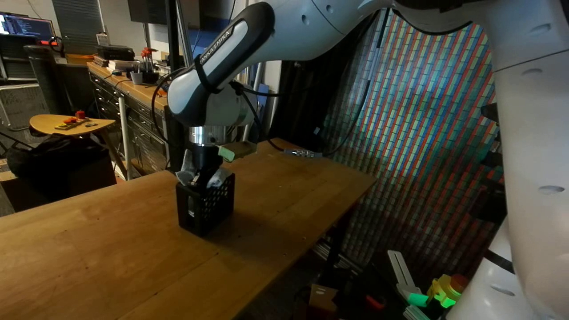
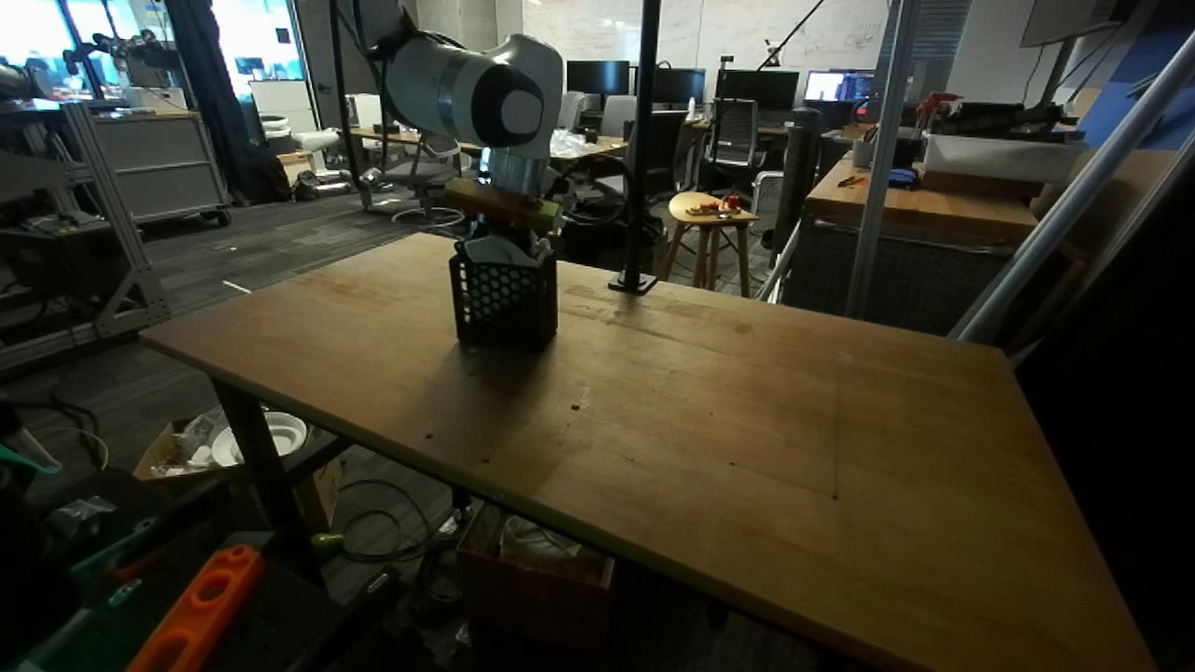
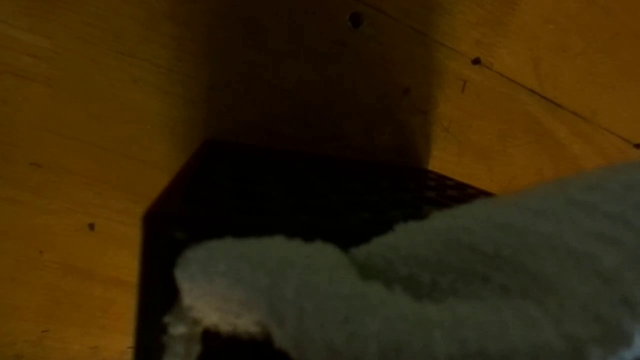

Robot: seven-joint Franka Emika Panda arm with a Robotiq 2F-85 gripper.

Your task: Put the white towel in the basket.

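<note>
One white towel, bunched around gripper, at mouth of black perforated basket; grip hidden, so we can't tell grasping or released.

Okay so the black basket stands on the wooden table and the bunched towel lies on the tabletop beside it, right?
Not quite: the bunched towel is in the mouth of the black basket, partly sticking out, not beside it, as both exterior views show. The basket does stand on the wooden table.
</note>
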